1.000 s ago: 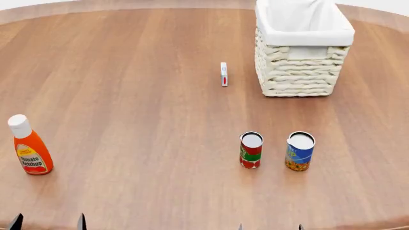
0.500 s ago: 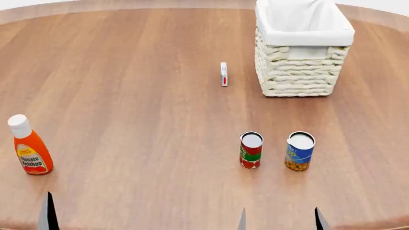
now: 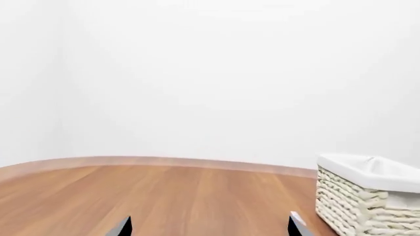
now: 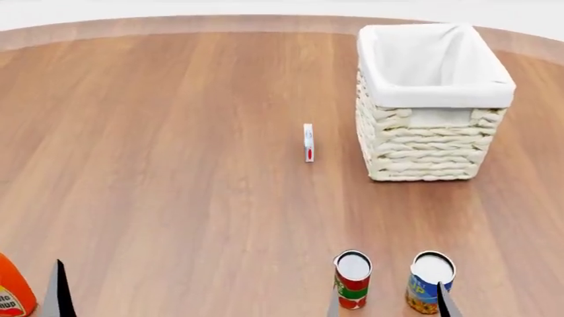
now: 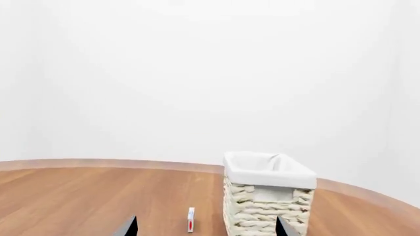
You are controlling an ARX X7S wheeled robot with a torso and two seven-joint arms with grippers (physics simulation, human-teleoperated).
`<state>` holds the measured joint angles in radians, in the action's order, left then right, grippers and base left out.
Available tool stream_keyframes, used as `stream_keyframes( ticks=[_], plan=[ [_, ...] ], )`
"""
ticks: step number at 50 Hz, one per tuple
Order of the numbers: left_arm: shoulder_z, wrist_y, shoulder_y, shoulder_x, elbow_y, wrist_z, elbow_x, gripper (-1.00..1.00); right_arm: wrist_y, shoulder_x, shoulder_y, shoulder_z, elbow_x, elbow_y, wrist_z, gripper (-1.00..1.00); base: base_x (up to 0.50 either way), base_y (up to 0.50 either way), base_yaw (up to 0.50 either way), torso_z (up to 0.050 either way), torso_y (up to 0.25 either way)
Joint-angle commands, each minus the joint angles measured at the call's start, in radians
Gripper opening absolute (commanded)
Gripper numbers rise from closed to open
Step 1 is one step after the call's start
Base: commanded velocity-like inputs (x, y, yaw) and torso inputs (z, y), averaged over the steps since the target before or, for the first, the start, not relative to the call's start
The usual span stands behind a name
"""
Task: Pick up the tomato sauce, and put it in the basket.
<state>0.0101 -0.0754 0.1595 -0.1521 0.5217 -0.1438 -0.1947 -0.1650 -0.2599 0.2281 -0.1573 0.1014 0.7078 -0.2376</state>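
Note:
The tomato sauce, a small red tin with a green band and a silver top, stands upright near the table's front edge. The basket, cream wicker with a white liner, stands far behind it to the right, and shows too in the right wrist view as the basket. My right gripper is open, with only its dark fingertips showing, close in front of the tin. The right gripper holds nothing. My left gripper is open and empty; one finger shows at the near left.
A blue-and-yellow can stands just right of the tomato sauce. A small white box stands on edge left of the basket. An orange ketchup bottle is at the near left corner. The round wooden table ends behind the basket.
I have moved forward, so everything on the table sits lower in the picture. The fingertips of both grippers have risen further into view.

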Motion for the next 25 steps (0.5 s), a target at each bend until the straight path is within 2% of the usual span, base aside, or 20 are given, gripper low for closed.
stream_keyframes(
  ticks=[1, 9, 25],
  plan=[
    [-0.002, 0.008, 0.0, -0.009, -0.01, -0.013, -0.013, 1.0, 0.011, -0.011, 0.007, -0.001, 0.011, -0.006, -0.008, 1.0, 0.5, 0.0, 0.0, 0.0, 0.0],
    [0.009, 0.026, -0.006, -0.013, -0.03, -0.034, 0.027, 1.0, 0.024, -0.016, 0.011, 0.003, 0.025, -0.022, -0.013, 1.0, 0.5, 0.0, 0.0, 0.0, 0.0],
    [0.021, 0.024, -0.014, -0.025, -0.039, -0.043, 0.013, 1.0, 0.024, -0.029, 0.009, 0.002, 0.036, -0.023, -0.024, 1.0, 0.5, 0.0, 0.0, 0.0, 0.001]
  ],
)
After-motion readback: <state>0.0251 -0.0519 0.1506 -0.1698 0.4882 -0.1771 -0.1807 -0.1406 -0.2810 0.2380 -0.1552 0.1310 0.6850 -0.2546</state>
